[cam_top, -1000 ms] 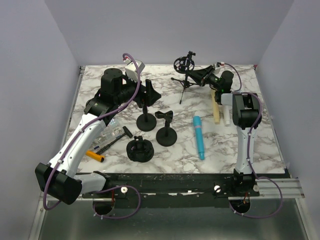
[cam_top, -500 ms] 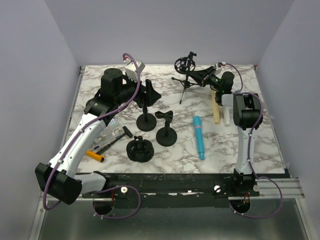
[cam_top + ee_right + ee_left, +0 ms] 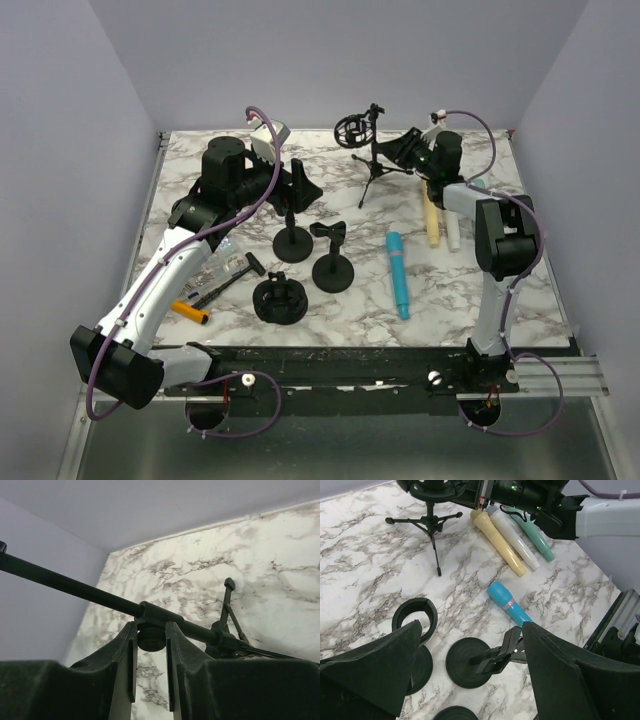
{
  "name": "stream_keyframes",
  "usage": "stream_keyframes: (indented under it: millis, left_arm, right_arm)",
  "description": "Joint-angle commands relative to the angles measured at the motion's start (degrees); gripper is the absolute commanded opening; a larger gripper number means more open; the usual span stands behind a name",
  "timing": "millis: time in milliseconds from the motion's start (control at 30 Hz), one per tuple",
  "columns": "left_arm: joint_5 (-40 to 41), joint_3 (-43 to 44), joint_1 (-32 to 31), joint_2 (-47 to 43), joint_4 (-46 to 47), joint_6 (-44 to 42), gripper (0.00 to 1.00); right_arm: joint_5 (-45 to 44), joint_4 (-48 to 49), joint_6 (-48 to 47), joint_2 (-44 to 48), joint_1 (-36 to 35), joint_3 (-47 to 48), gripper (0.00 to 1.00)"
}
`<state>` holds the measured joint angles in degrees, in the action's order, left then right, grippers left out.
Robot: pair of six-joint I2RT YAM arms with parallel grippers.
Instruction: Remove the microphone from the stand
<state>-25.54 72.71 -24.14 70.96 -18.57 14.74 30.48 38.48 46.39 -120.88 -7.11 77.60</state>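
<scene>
Microphone: I cannot tell whether one sits in the ring mount [image 3: 350, 128]; the mount is dark and small in the overhead view.
Tripod stand [image 3: 372, 165]: at the far middle of the tabletop [image 3: 200, 210], mount at its top left, a black rod [image 3: 75, 587] running down beside it to the legs.
Knob [image 3: 151, 639]: small and round, on the rod.
Right jaws: nearly closed, pinching the knob from both sides; nothing else is held.
Left jaws: wide apart and holding nothing, hanging over two round-base stands [image 3: 293, 243] left of the middle.
Loose microphones: a blue one [image 3: 398, 275] lies near the middle; a yellow [image 3: 431, 222], a white [image 3: 512, 530] and a green [image 3: 535, 535] lie side by side at the far right.
Risk, tipping: the tripod looks light, so a sideways pull on the knob would likely topple it.
Risk, slip: the grip is on a small knob, so twisting could let it spin out of the pads.
Risk, collision: the yellow and white ones lie just beside the right arm, and a low sweep could scatter them.
</scene>
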Motion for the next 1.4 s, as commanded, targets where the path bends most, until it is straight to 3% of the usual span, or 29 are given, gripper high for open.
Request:
stream_keyframes:
  millis: [0,100,233,433,567,833,1000,1267,1367]
  left_arm:
    - [-1.1,1.1,-0.4,0.1,0.0,-0.6,0.85]
    - [-1.3,1.2,-0.4,0.1,0.0,-0.5,0.85]
    - [-1.3,1.1,-0.5,-0.1,0.0,-0.5,0.85]
    - [-1.2,1.1,-0.5,0.0,0.0,-0.5,0.85]
    - [-1.1,1.1,-0.5,0.0,0.0,-0.6,0.85]
    - [-1.2,1.1,-0.6,-0.2,0.1,-0.5,0.85]
    - [-1.4,1.0,-0.6,0.1,0.2,-0.5,0.85]
    - [-1.5,1.0,-0.7,0.6,0.2,-0.4,0.85]
    - [-1.5,1.0,-0.7,0.8,0.3,-0.3,0.85]
  right_arm:
    - [-15.6,-11.5,-21.0,3.6,-4.2,-2.1,0.00]
    - [-21.9,-12.2,-27.4,4.8,-6.3,-3.3,0.00]
    - [-23.5,-12.1,-27.9,4.3,-6.6,-4.0,0.00]
    - [-11.6,-7.5,-13.0,2.0,-4.3,-5.7,0.00]
    - [-10.4,-5.1,-8.3,0.8,-3.9,-8.1,0.00]
    - [-20.9,-15.4,-29.2,1.9,-4.0,-8.3,0.00]
    - [-23.4,-17.5,-32.4,4.6,-5.1,-8.7,0.00]
    - [-47.0,-22.0,-47.8,9.1,-10.9,-7.3,0.00]
    - [-51.1,-19.5,-54.1,10.1,-12.7,-7.8,0.00]
